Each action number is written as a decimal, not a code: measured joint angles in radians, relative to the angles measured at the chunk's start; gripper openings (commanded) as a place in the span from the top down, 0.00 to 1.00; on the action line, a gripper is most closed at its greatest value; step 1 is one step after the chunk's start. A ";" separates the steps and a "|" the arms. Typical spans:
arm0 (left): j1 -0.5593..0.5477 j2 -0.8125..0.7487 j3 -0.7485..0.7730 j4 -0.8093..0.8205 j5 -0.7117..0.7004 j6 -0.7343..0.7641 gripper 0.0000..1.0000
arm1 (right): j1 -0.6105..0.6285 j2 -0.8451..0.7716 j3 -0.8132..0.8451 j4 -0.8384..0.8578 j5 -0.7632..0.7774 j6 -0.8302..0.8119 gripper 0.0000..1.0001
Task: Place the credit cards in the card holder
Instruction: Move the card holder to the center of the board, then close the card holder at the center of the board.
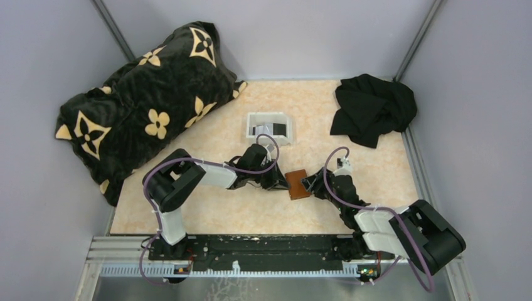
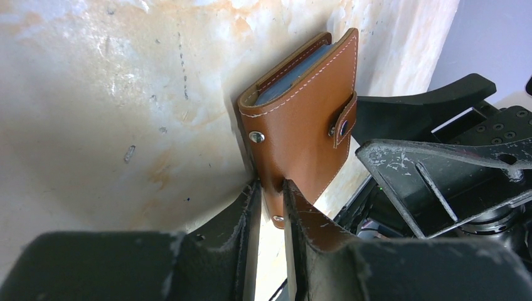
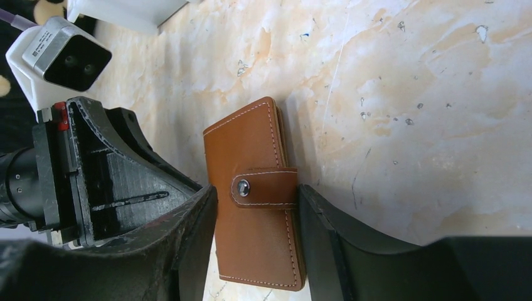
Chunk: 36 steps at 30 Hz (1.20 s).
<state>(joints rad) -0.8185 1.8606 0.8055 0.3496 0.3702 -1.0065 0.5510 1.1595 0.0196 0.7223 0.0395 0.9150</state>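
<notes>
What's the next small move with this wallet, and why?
Probably the right gripper should work the snap strap loose: the card holder is buttoned shut, pinched at one end by the left gripper, so nothing can go in yet.

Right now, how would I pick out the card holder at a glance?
On the pale marbled tabletop, look just nearer than the white tray. The card holder is the small brown leather wallet with white stitching and a snap strap, the only brown thing there.
</notes>
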 measured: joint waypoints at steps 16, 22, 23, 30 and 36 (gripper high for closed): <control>0.000 0.002 0.012 -0.023 0.000 0.001 0.73 | -0.005 0.021 0.000 0.005 -0.003 -0.023 0.61; 0.000 0.002 0.016 -0.031 0.000 0.001 0.73 | -0.005 0.041 0.000 0.028 -0.005 -0.026 0.61; 0.000 0.002 0.017 -0.033 0.000 0.001 0.73 | -0.005 0.042 0.000 0.029 -0.005 -0.026 0.61; 0.000 0.002 0.019 -0.039 0.000 0.004 0.73 | -0.005 0.016 0.002 -0.009 -0.009 -0.036 0.62; 0.000 0.002 0.023 -0.044 0.000 0.005 0.73 | -0.005 0.004 0.016 -0.051 -0.012 -0.046 0.63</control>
<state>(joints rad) -0.8185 1.8622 0.8280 0.3058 0.3698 -1.0012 0.5465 1.1633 0.0360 0.6716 0.0277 0.8688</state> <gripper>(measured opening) 0.267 0.377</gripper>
